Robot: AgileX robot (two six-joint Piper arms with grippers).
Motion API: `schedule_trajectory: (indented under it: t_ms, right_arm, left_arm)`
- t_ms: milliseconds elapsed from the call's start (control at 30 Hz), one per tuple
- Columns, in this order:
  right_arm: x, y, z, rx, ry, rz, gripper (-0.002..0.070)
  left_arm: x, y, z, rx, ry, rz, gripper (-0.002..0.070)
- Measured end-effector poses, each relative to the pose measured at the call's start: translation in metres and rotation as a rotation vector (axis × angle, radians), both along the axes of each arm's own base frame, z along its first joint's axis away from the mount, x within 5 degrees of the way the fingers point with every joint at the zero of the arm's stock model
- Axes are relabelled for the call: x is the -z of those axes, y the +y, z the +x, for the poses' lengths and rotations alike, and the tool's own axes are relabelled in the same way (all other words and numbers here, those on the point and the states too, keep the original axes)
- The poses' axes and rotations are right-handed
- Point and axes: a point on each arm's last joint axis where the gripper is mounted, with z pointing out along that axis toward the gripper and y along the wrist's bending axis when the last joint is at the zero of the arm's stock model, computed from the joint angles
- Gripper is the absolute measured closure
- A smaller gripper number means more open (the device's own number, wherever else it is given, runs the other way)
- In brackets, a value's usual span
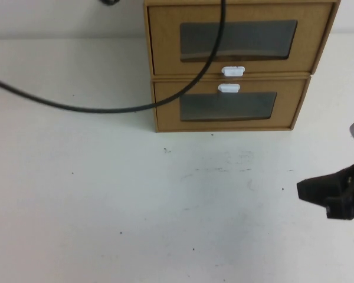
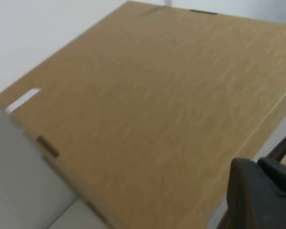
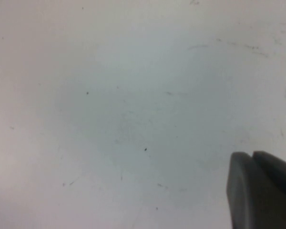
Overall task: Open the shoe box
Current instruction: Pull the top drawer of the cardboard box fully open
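Shoe box stood at the far side of the table, a cardboard stack of two compartments. Both fronts were shut flush, and each had a dark window and a small white tab. The upper tab sat at the bottom of its front and the lower tab at the top of its own, so the two nearly met. I judged those tabs to be the places meant for pulling. My right gripper hovered over bare table near the right edge, well apart from the box, pressed together on nothing, its tip aimed left. My left gripper hung just above the box's plain top; whether it was spread or closed I could not tell. A black cable crossed in front of the upper window. Through either window I could make out nothing inside.
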Motion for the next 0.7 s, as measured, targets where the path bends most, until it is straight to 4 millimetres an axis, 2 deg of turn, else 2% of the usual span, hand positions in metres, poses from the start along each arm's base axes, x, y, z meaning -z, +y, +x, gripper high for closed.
schedule_trajectory:
  t_ms: [100, 233, 567, 700]
  right_arm:
    - [0.011, 0.006, -0.005, -0.019, -0.002, -0.017, 0.0695]
    - [0.015, 0.012, -0.008, -0.041, -0.017, -0.023, 0.0695]
    - [0.01, 0.025, -0.009, -0.059, -0.081, 0.02, 0.0695]
    - [0.01, 0.025, -0.008, -0.046, -0.092, 0.019, 0.0695]
  left_arm:
    - [-0.003, -0.015, 0.02, 0.033, 0.005, -0.011, 0.0678]
    - [0.004, -0.031, 0.044, 0.061, 0.032, -0.03, 0.0678]
    - [0.052, -0.054, 0.078, 0.095, 0.168, 0.016, 0.0678]
    - [0.061, -0.056, 0.086, 0.08, 0.161, 0.018, 0.0678]
